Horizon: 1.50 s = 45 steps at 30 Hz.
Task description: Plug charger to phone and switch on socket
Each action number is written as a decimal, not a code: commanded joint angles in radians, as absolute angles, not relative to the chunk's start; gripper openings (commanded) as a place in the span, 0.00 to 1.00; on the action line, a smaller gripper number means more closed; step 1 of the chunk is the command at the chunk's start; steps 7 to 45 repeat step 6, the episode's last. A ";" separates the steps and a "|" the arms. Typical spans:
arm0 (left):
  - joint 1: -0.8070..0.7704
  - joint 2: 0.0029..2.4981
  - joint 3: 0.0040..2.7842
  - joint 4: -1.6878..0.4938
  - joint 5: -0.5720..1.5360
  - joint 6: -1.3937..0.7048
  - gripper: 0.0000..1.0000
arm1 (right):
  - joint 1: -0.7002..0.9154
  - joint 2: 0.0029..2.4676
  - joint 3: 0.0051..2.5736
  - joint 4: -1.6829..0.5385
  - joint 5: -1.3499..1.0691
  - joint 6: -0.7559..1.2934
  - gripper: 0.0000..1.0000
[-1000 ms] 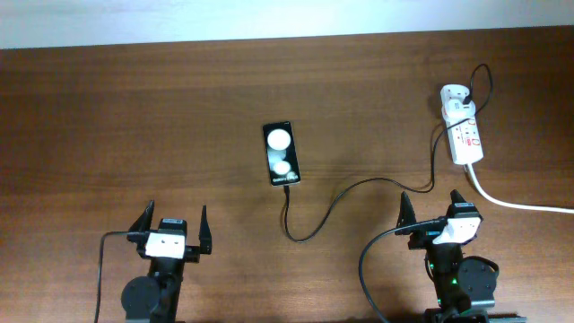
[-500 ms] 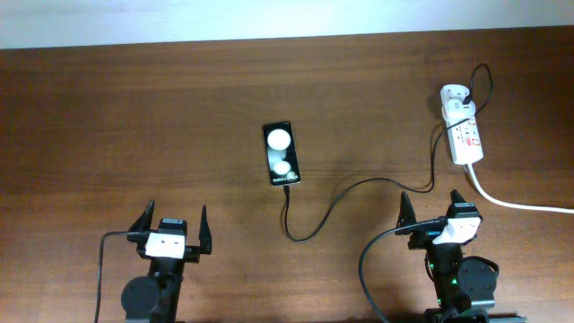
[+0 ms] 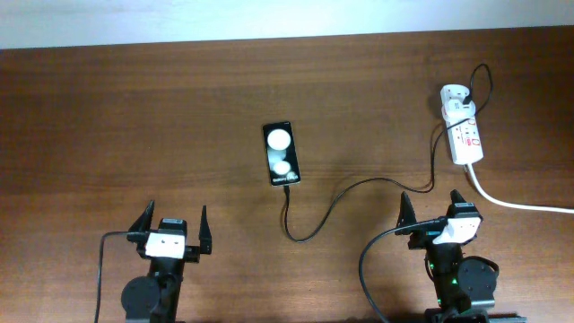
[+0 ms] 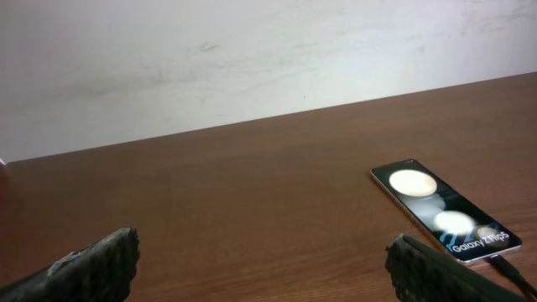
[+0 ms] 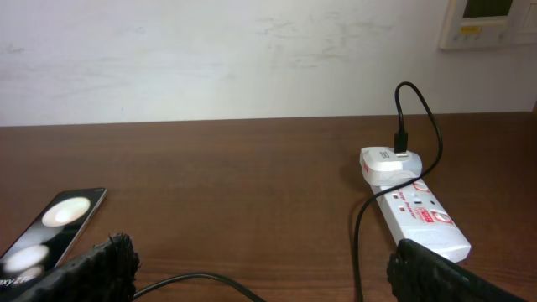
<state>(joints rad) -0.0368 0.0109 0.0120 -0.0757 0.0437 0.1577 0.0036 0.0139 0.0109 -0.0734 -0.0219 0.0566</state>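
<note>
Phone flat mid-table, ahead-right of the left gripper, well apart, charger curving from its near end to the socket beyond the right gripper, both grippers spread wide, empty, bare table around.

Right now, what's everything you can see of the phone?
The phone is a small black rectangular slab with a glossy face. It lies flat and face up near the middle of the wooden table, its long axis pointing away from the robot. The face shows two round white spots and small white lettering, Galaxy Z Flip5, at the near end. The thin black charger meets its near short edge; whether the plug is fully seated cannot be told. Nothing else touches it.
</note>
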 commanded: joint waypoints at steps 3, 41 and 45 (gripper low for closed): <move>-0.030 0.005 0.010 -0.083 0.037 0.171 0.99 | 0.014 0.003 0.006 -0.079 -0.003 0.068 0.99; -0.030 0.005 0.010 -0.083 0.037 0.171 0.99 | 0.014 0.003 0.006 -0.079 -0.002 0.068 0.99; -0.030 0.005 0.010 -0.083 0.037 0.171 0.99 | 0.014 0.003 0.006 -0.079 -0.002 0.068 0.99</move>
